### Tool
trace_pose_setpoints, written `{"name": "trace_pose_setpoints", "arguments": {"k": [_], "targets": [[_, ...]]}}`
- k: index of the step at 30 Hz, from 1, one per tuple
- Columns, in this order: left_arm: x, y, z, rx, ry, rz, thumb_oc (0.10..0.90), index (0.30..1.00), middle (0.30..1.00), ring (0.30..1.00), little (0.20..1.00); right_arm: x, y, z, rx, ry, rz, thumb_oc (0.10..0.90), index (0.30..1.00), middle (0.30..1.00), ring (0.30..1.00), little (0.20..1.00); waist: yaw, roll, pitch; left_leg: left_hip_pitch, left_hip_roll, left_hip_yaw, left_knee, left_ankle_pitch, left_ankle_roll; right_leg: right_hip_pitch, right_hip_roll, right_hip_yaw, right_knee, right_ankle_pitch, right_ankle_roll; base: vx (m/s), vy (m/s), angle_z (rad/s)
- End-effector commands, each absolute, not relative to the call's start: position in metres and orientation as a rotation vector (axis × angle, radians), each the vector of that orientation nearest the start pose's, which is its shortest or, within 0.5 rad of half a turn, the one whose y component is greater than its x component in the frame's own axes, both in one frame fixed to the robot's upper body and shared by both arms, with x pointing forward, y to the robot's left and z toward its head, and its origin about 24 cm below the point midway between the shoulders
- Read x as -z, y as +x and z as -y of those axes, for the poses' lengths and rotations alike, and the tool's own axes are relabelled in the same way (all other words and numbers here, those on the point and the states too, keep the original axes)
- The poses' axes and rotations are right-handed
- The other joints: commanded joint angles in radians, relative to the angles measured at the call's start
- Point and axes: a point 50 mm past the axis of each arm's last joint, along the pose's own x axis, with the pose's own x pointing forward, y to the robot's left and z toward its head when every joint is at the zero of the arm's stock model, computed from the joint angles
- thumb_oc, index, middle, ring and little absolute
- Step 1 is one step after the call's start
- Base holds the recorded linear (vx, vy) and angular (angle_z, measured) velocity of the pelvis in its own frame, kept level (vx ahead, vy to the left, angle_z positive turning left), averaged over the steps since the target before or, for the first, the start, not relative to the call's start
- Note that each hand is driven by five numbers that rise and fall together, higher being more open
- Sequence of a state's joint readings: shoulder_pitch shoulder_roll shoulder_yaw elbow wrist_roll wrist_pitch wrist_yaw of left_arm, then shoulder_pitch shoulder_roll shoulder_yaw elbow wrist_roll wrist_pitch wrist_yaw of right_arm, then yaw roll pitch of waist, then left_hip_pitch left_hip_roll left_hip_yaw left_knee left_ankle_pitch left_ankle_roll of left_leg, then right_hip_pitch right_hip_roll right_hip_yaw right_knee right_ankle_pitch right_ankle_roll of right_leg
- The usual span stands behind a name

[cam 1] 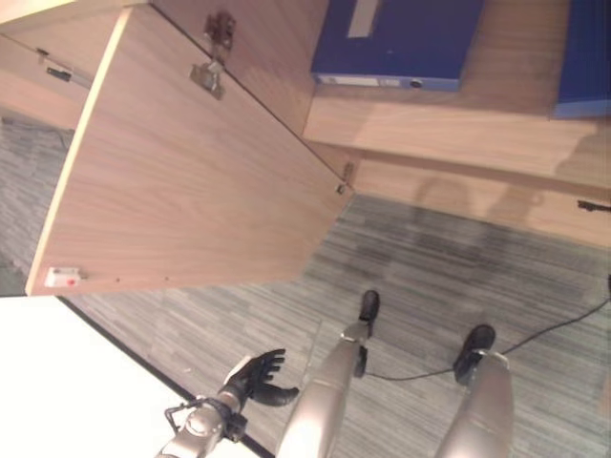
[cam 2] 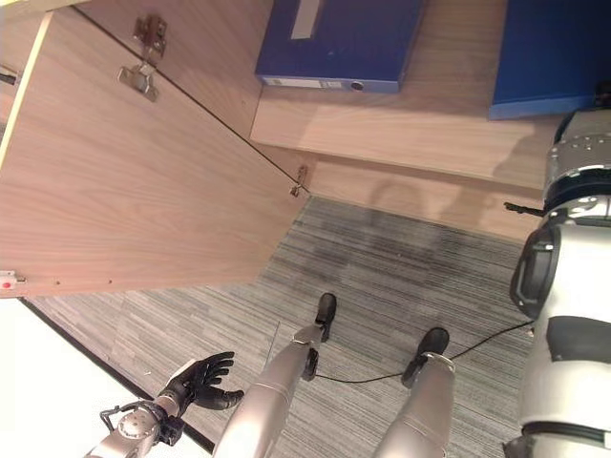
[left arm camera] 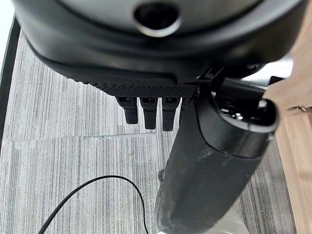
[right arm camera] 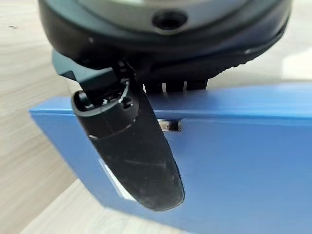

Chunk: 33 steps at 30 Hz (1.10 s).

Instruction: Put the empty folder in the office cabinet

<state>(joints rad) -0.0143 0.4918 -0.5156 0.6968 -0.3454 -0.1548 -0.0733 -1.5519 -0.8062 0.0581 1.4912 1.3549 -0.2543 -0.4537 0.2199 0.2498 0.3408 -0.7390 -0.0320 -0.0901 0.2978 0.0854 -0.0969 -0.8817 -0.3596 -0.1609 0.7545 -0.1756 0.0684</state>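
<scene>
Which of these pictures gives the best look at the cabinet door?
The left eye view: the open door shows nearly whole, hinges included. The right eye view cuts off its left part. The left wrist view catches a wooden edge, perhaps the door.

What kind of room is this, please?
Probably an office. A wooden cabinet stands with its door open, blue folders lie on its shelf, and the floor is grey striped carpet. The right hand is at a blue folder; the left hand hangs open above the carpet.
</scene>
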Motion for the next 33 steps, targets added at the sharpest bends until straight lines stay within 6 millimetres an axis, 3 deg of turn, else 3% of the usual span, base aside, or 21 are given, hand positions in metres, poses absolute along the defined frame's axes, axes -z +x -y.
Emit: {"name": "trace_pose_setpoints", "arguments": {"k": [1,6,8,9,11,12,15,16,18,21,33], "targets": [[0.098,0.161,-0.266,0.152,0.413,-0.770,0.800,0.900,0.900,0.900,0.900,-0.346,0.334,0.384,0.911,0.978,0.531,0.800,0.900,0.900,0.900,0.900,0.007,-0.018,-0.042,0.047,0.034,-0.003,-0.002,-0.152,-0.018,0.101,0.077,0.019,-0.032,-0.136,0.052,0.00,-0.019,-0.06],[0.103,0.157,-0.268,0.143,0.432,-0.802,0.800,0.900,0.900,0.900,0.900,-0.333,0.339,0.381,0.940,0.963,0.453,0.800,0.900,0.900,0.900,0.900,0.002,-0.030,-0.045,0.115,0.045,-0.005,-0.060,-0.134,-0.025,0.169,0.089,-0.002,-0.093,-0.120,0.052,0.01,-0.024,-0.04],[0.105,0.155,-0.273,0.116,0.439,-0.823,0.800,0.900,0.900,0.900,0.900,-0.317,0.339,0.386,0.983,0.958,0.385,0.800,0.900,0.900,0.900,0.900,0.003,-0.039,-0.051,0.165,0.056,-0.013,-0.096,-0.123,-0.030,0.230,0.097,-0.018,-0.144,-0.107,0.052,-0.01,-0.036,-0.02],[0.105,0.154,-0.274,0.101,0.432,-0.826,0.800,0.900,0.900,0.900,0.900,-0.313,0.341,0.384,0.981,0.966,0.378,0.800,0.900,0.900,0.900,0.900,0.009,-0.038,-0.045,0.175,0.065,-0.010,-0.109,-0.094,-0.029,0.245,0.097,-0.038,-0.168,-0.072,0.048,-0.09,-0.008,0.05],[0.107,0.153,-0.275,0.084,0.416,-0.834,0.800,0.900,0.900,0.900,0.900,-0.305,0.344,0.382,0.983,0.946,0.355,0.800,0.900,0.900,0.900,0.900,0.011,-0.045,-0.046,0.208,0.073,-0.017,-0.134,-0.085,-0.032,0.288,0.104,-0.050,-0.204,-0.060,0.050,0.02,-0.050,-0.05],[0.107,0.152,-0.275,0.079,0.412,-0.837,0.800,0.900,0.900,0.900,0.900,-0.295,0.345,0.383,0.993,0.950,0.332,0.800,0.900,0.900,0.900,0.900,0.007,-0.051,-0.053,0.237,0.077,-0.028,-0.150,-0.101,-0.037,0.321,0.110,-0.047,-0.222,-0.078,0.054,0.03,-0.063,-0.05],[0.108,0.153,-0.275,0.068,0.403,-0.838,0.800,0.900,0.900,0.900,0.900,-0.279,0.347,0.383,1.014,0.961,0.281,0.800,0.900,0.900,0.900,0.900,0.013,-0.055,-0.049,0.248,0.086,-0.028,-0.162,-0.076,-0.036,0.343,0.111,-0.068,-0.247,-0.046,0.051,-0.02,-0.032,0.00],[0.109,0.152,-0.275,0.063,0.399,-0.844,0.800,0.900,0.900,0.900,0.900,-0.258,0.348,0.383,1.048,0.970,0.213,0.800,0.900,0.900,0.900,0.900,0.016,-0.061,-0.053,0.275,0.093,-0.034,-0.183,-0.071,-0.039,0.382,0.118,-0.083,-0.281,-0.040,0.051,0.03,-0.055,0.03],[0.111,0.151,-0.274,0.054,0.390,-0.851,0.800,0.900,0.900,0.900,0.900,-0.237,0.349,0.380,1.081,0.998,0.153,0.800,0.900,0.900,0.900,0.900,0.015,-0.064,-0.057,0.298,0.100,-0.039,-0.203,-0.063,-0.039,0.411,0.125,-0.092,-0.307,-0.031,0.052,0.03,-0.041,0.06],[0.115,0.148,-0.268,0.043,0.377,-0.867,0.800,0.900,0.900,0.900,0.900,-0.220,0.352,0.373,1.123,1.023,0.097,0.800,0.900,0.900,0.900,0.900,0.014,-0.069,-0.065,0.324,0.110,-0.044,-0.239,-0.050,-0.042,0.440,0.132,-0.100,-0.332,-0.026,0.051,0.00,-0.003,-0.01],[0.126,0.140,-0.257,0.034,0.355,-0.905,0.800,0.900,0.900,0.900,0.900,-0.201,0.358,0.358,1.166,1.036,0.027,0.800,0.900,0.900,0.900,0.900,0.011,-0.075,-0.082,0.385,0.139,-0.045,-0.332,-0.011,-0.048,0.470,0.149,-0.110,-0.373,-0.015,0.051,0.00,-0.001,0.00]]}}
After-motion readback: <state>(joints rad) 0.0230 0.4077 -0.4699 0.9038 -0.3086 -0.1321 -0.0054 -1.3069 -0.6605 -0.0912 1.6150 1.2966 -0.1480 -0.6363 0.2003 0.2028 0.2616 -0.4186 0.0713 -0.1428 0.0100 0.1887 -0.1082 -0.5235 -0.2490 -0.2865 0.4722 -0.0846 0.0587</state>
